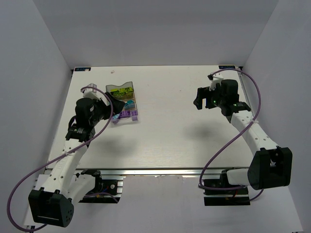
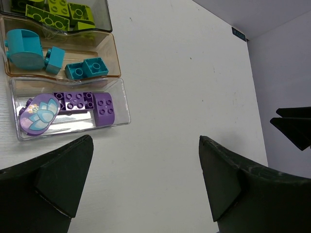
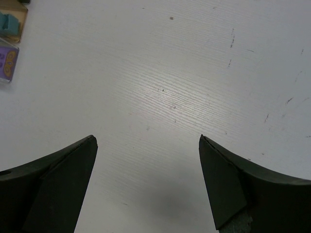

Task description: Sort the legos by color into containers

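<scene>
Three joined bins [image 1: 124,101] sit at the table's back left. In the left wrist view the smoky grey bin [image 2: 99,14] holds lime green legos [image 2: 53,13]. The tan bin [image 2: 114,53] holds cyan-blue legos [image 2: 87,68]. The clear bin [image 2: 121,104] holds purple legos [image 2: 85,103] and a purple oval piece with a flower. My left gripper [image 2: 146,179] is open and empty, above the bins [image 1: 112,108]. My right gripper [image 3: 147,182] is open and empty over bare table at the right [image 1: 200,99]. The bins' edge shows at the right wrist view's left margin [image 3: 7,48].
White walls enclose the table [image 1: 170,131] on the left, back and right. The right gripper's dark fingers [image 2: 291,126] show at the right edge of the left wrist view. Purple cables loop off both arms near the front edge.
</scene>
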`<state>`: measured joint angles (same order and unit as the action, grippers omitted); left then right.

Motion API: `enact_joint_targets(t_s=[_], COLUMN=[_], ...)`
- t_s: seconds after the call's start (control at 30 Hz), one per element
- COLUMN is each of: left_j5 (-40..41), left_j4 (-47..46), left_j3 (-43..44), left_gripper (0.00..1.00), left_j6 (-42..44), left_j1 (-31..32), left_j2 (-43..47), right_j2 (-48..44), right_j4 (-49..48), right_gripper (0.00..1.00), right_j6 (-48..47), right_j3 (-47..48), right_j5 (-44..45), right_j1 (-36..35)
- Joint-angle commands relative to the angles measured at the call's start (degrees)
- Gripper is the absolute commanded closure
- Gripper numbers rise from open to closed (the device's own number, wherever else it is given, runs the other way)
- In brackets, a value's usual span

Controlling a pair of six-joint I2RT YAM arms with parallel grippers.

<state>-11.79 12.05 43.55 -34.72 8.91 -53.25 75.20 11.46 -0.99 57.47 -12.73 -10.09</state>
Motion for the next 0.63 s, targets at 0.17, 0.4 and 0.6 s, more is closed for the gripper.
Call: enact_joint_targets(t_s=[0.17, 0.4, 0.6], left_j5=[0.6, 0.6, 0.8], left_j4=[0.0, -0.8, -1.3], left_j3=[-0.7, -0.7, -1.0], left_gripper=[0.02, 0.02, 0.02], left_j6=[0.6, 0.4, 0.4], left_j1=[0.3, 0.2, 0.3], left_j2=[1.0, 0.5, 0.1], right_j2=[-0.9, -0.7, -0.4], right_j4=[-2.5, -2.7, -3.2], right_gripper=[0.11, 0.11, 0.11], right_j6=[0.6, 1.9, 1.6], right_j3=[-0.2, -0.3, -0.9], right_j5=[0.2, 0.7, -1.1], right_j1=[0.3, 0.3, 0.3])
